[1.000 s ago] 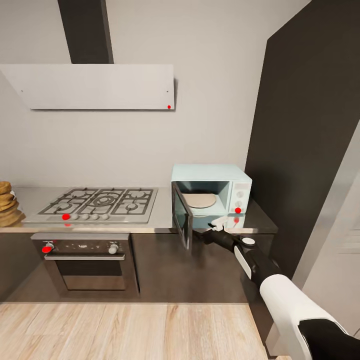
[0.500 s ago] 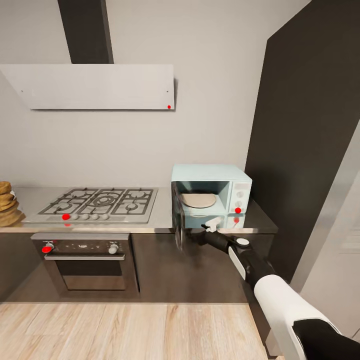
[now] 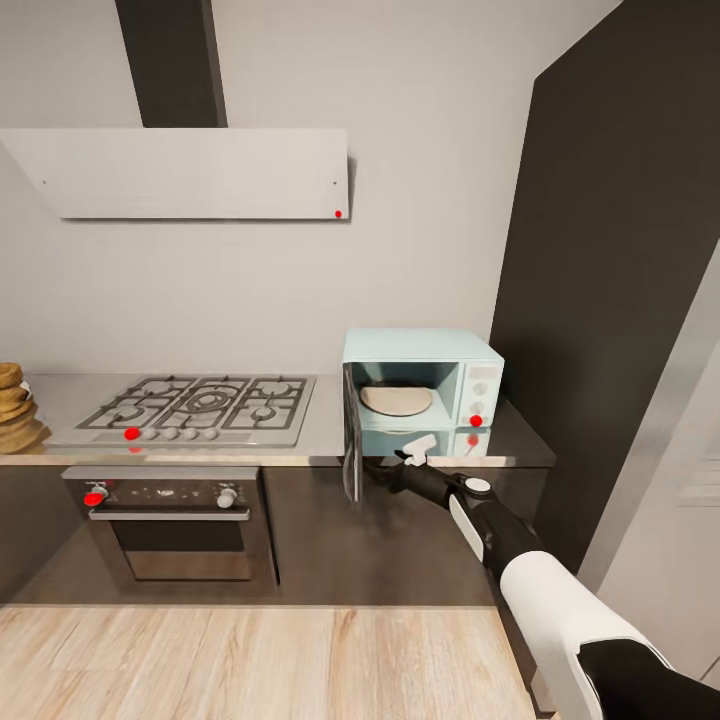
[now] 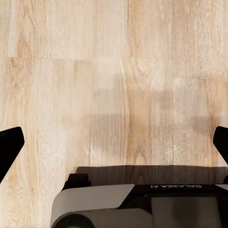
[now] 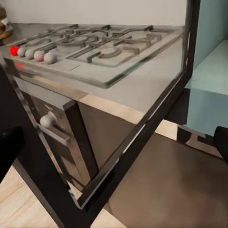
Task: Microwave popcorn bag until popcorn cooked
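The pale blue microwave [image 3: 422, 384] stands on the grey countertop [image 3: 328, 425] with its dark glass door [image 3: 351, 446] swung wide, almost edge-on to me. A round plate [image 3: 396, 400] lies inside. My right gripper [image 3: 414, 451] hovers just in front of the cavity beside the door, open; in the right wrist view [image 5: 114, 147] I look through the door glass [image 5: 118, 109] at the hob. The tan ridged popcorn bag [image 3: 14, 405] sits at the far left of the countertop. My left gripper [image 4: 114, 142] hangs open over the wood floor [image 4: 114, 71].
A silver gas hob [image 3: 195, 405] lies between bag and microwave, with a steel oven [image 3: 175, 525] below and a hood [image 3: 190, 172] above. A tall dark cabinet [image 3: 610, 300] stands right of the microwave. Pale plank floor [image 3: 250, 660] runs in front.
The microwave door has swung further open, from angled to nearly edge-on. My right gripper has moved left and very slightly down along with it.
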